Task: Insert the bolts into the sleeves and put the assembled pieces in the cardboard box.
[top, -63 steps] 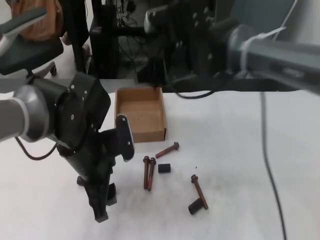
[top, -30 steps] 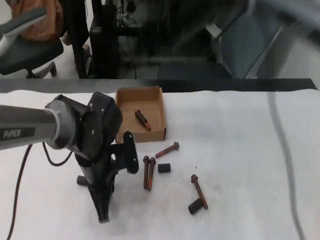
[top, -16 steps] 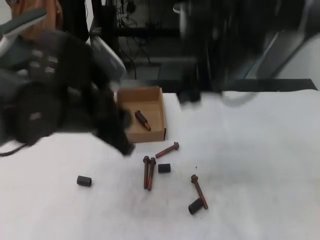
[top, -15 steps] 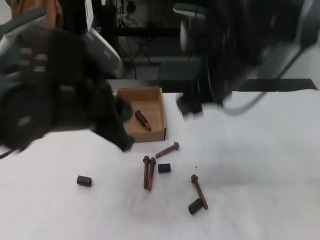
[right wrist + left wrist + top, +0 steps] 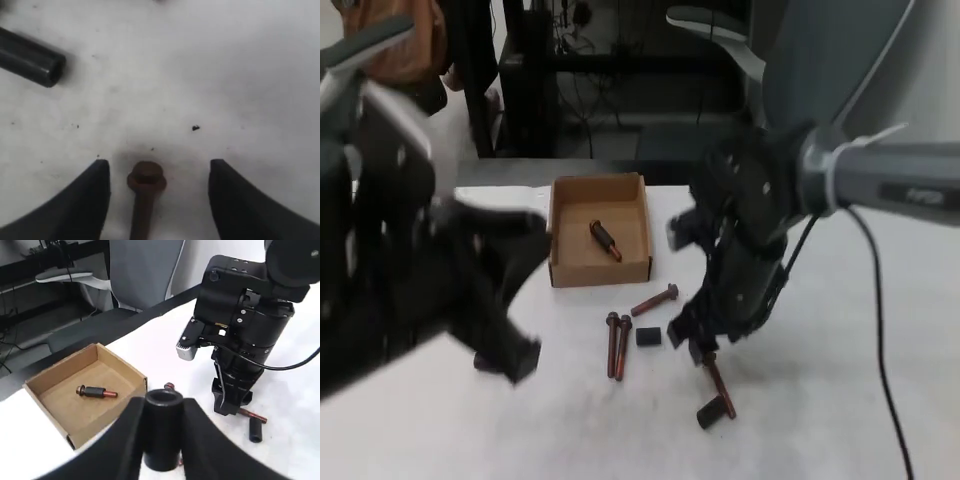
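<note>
My main worry is the right pincer (image 5: 158, 169). It hangs released, low over the surface (image 5: 840, 380), with its fingers either side of the head of a bolt (image 5: 146, 181) lying mid-surface toward the near edge. The head sits off-centre, closer to one finger. If I close from here, I judge the bolt could swivel, skid out, or be nipped by the head alone and droop, which would make it hard to mate. A near sleeve (image 5: 715, 410) lies at that bolt's tip, touching or just beside it, and a sloppy lift could send it rolling. The left pincer (image 5: 163, 404), toward the left edge, is clenched on a held sleeve (image 5: 162, 432) with its bore showing. A hard push from a bolt might tilt it in that grip. My count:
- one box (image 5: 599, 182) by the far edge
- two pincers
- one assembled piece (image 5: 605, 240) lying inside the box
- four loose bolts: the one under the right pincer, a pair of bolts (image 5: 617, 346) side by side, and a single bolt (image 5: 655, 299) just in front of the box
- four sleeves: the held one, the near one, a middle sleeve (image 5: 648, 336) beside the pair, and one at the left, partly hidden by the left arm
</note>
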